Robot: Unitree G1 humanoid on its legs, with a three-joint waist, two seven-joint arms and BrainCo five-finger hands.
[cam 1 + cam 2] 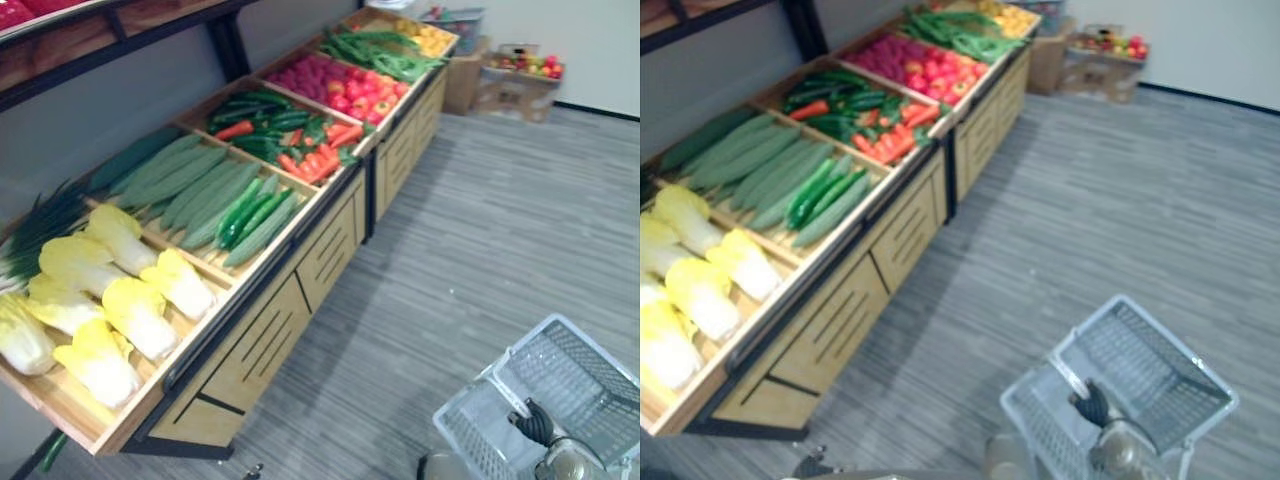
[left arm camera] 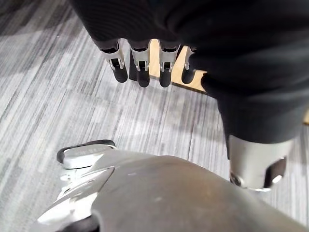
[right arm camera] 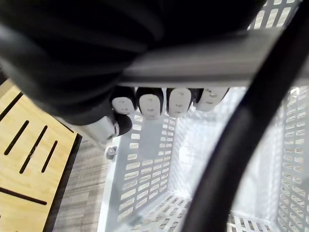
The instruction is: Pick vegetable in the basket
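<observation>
A long wooden stand (image 1: 250, 345) runs along my left and holds vegetables in bins: pale yellow cabbages (image 1: 110, 300) nearest, then long green cucumbers (image 1: 190, 180), green peppers (image 1: 250, 210), orange carrots (image 1: 320, 155), red produce (image 1: 340, 85) and green beans (image 1: 380, 50). At the lower right my right hand (image 1: 535, 422) is shut on the handle of a white mesh basket (image 1: 575, 370). In the right wrist view its fingers (image 3: 149, 104) curl over the handle bar, and nothing lies inside the basket (image 3: 145, 164). My left hand (image 2: 143, 72) hangs over the floor, fingers straight and holding nothing.
Slotted wooden drawer fronts (image 1: 260, 350) face the aisle below the bins. Grey plank floor (image 1: 480, 220) stretches between the stand and the basket. Cardboard boxes with fruit (image 1: 520, 75) stand against the far wall. A dark shelf (image 1: 100, 30) overhangs the stand's back.
</observation>
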